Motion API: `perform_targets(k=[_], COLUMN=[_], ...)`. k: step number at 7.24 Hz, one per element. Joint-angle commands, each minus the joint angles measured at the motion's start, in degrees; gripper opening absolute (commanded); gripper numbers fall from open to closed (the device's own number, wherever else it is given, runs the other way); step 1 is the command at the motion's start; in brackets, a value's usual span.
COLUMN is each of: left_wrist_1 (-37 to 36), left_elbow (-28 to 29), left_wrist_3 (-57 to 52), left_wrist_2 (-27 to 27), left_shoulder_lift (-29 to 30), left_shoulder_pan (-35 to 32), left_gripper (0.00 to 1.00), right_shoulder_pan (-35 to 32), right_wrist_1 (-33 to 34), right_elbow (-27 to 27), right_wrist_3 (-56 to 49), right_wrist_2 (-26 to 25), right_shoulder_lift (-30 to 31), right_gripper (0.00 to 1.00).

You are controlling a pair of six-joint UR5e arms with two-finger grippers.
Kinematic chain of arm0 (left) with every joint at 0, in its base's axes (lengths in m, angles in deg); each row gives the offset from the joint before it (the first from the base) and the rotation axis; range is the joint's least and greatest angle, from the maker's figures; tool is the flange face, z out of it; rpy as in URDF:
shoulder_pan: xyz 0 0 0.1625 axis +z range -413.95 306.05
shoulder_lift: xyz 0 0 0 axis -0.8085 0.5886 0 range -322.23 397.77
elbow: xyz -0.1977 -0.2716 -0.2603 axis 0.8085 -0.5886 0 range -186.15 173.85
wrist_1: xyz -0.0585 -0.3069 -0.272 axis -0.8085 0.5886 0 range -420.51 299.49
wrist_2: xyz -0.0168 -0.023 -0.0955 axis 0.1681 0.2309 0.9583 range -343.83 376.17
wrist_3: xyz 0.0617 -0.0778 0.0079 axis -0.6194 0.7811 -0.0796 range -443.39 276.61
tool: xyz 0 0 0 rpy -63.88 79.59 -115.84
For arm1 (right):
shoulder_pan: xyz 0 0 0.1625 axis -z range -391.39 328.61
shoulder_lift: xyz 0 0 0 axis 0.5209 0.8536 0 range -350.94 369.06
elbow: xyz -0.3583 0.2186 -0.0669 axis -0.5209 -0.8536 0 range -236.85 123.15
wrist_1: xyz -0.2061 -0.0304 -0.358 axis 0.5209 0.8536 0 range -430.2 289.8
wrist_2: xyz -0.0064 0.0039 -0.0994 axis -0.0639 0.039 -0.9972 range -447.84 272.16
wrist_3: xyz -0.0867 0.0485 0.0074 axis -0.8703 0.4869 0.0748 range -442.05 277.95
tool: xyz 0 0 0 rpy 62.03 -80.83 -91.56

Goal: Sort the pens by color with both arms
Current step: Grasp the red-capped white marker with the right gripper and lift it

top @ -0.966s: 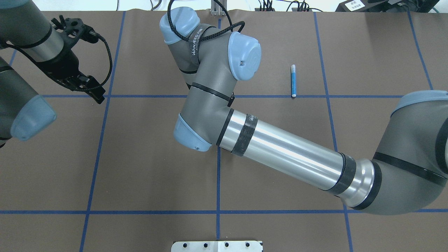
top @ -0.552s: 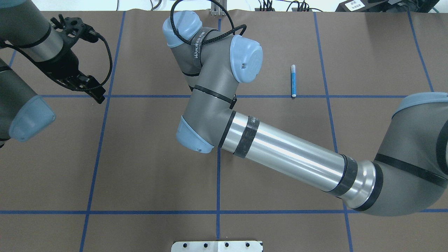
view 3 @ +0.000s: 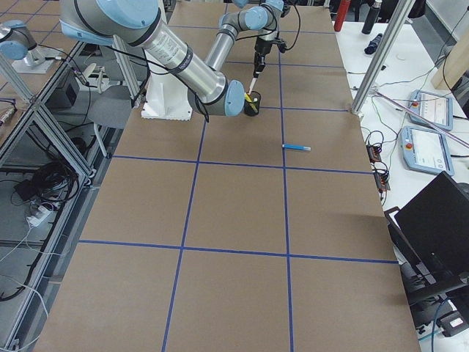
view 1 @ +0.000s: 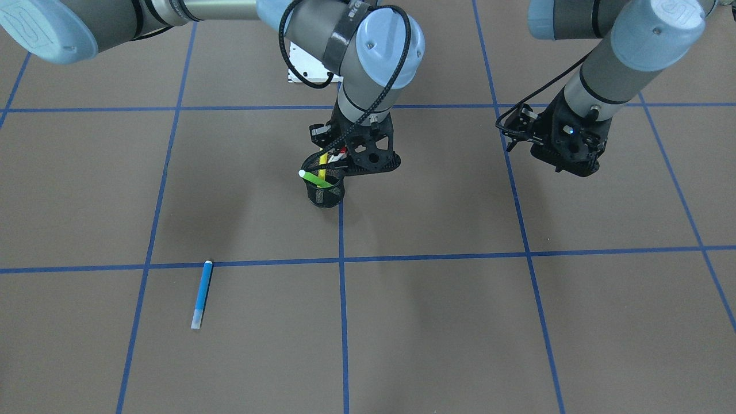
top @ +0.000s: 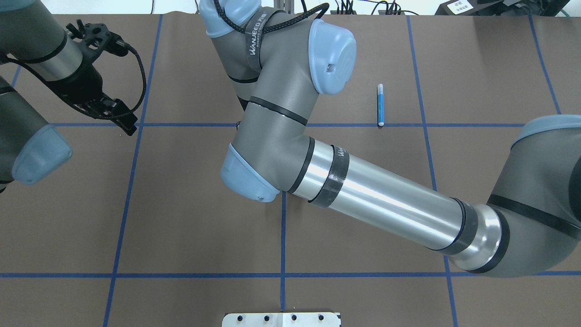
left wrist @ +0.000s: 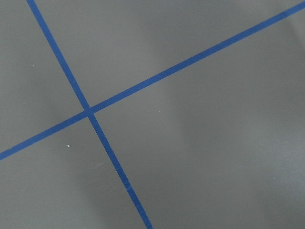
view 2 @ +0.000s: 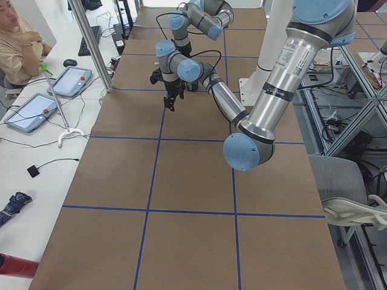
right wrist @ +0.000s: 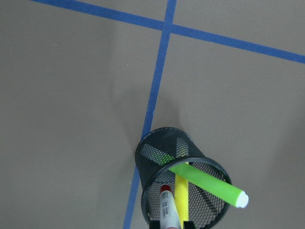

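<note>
From my console, the table (top: 181, 218) is one wide sheet of brown paper ruled into big squares by blue tape lines (top: 282, 236), with a white mounting plate (top: 281, 319) at the middle of the robot's edge.

Over the left end, the left gripper (top: 128, 125) hangs above bare paper just beside a tape crossing. I see nothing in it, and its fingers are spread.

The right arm reaches across to the middle of the table. There a black mesh cup (view 1: 325, 195) stands on the centre tape line, between the two crosswise lines. The right gripper (view 1: 339, 167) sits directly over the cup's mouth. The green pen (right wrist: 209, 186) leans out over the rim. The yellow pen (right wrist: 181, 195) and the white pen with red ends (right wrist: 167, 207) rise toward the pincer. It pinches the white one.

Further right, the blue pen (top: 380, 105) lies flat on the paper in the half toward the far edge, one end at a crosswise line, well apart from the cup.

Beyond the table's far edge there is a white bench (view 2: 36, 151) with control tablets (view 2: 30, 112) and a seated person (view 2: 18, 42). Beyond the same edge I see an aluminium post (view 3: 381, 51) and a black screen (view 3: 440, 227).
</note>
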Motion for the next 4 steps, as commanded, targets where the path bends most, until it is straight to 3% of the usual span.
perform_targets(k=[1, 4], left_wrist_1=[0.0, 0.1], left_elbow=[0.1, 0.4], left_wrist_3=[0.0, 0.0], left_wrist_2=[1.3, 1.4], left_shoulder_lift=[-0.1, -0.1], left_shoulder_pan=[0.1, 0.2], left_gripper=[1.0, 1.0], right_shoulder_pan=[-1.3, -1.6], right_wrist_1=[1.3, -0.8], right_elbow=[7.0, 10.5], right_wrist_3=[4.6, 10.3], right_wrist_2=[-3.5, -17.8], right_shoulder_lift=[0.1, 1.1], right_gripper=[0.0, 0.0])
